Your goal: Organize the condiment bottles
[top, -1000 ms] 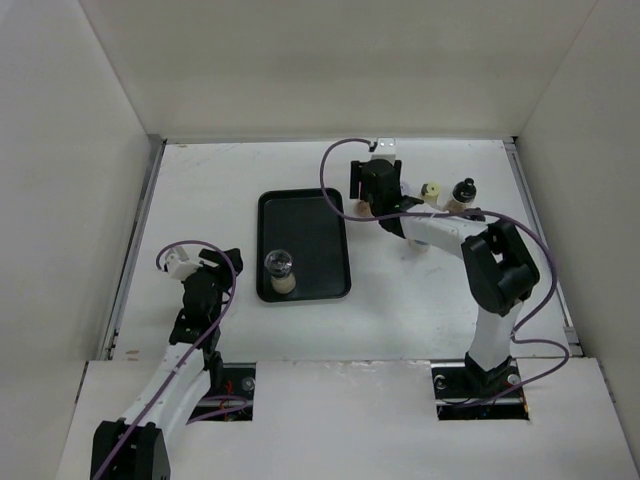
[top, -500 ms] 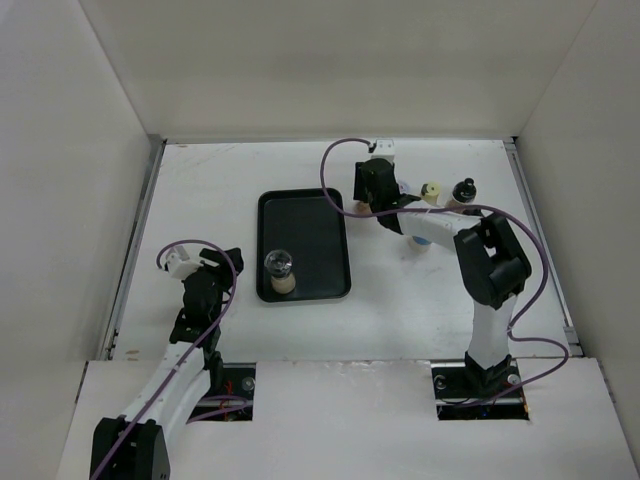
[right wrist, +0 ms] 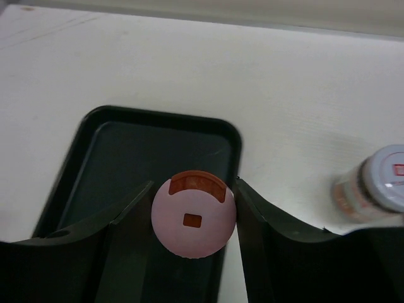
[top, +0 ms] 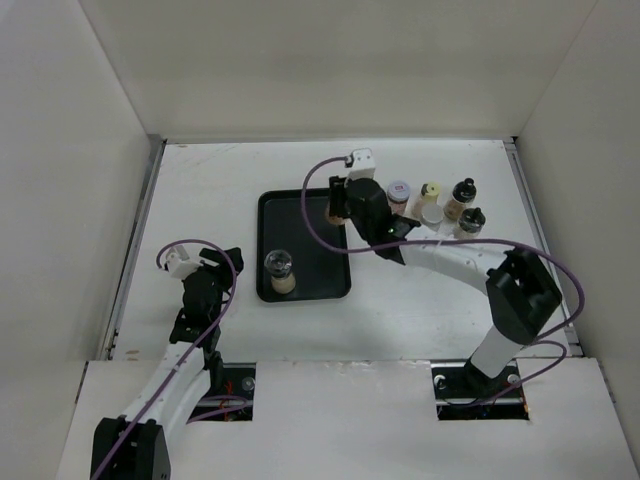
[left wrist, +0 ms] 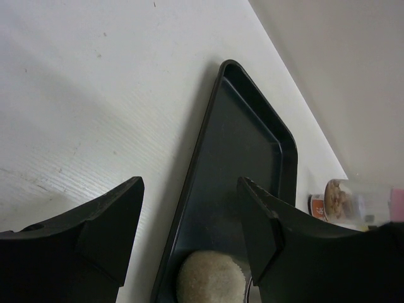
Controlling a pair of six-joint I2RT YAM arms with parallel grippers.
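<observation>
My right gripper (right wrist: 194,218) is shut on a pink-capped condiment bottle (right wrist: 194,221), one finger on each side of the cap. It holds the bottle (top: 335,205) upright over the right rim of the black tray (top: 300,230). Another bottle (top: 280,272) with tan contents is in the tray's near part. Several more stand right of the tray: lavender cap (top: 398,193), pale yellow cap (top: 430,191), black caps (top: 463,189). My left gripper (top: 224,262) stays open left of the tray, its jaws (left wrist: 189,186) framing the tray's left rim and the tan bottle (left wrist: 211,278).
The tray (right wrist: 126,151) lies lengthwise mid-table. White walls enclose the table at the back and both sides. The lavender-capped bottle (right wrist: 379,186) stands just right of my right gripper. My right arm's cable (top: 310,215) loops over the tray.
My right gripper closed on the pink-capped bottle among the group at right and carried it left to the tray's right rim. The left arm has not moved.
</observation>
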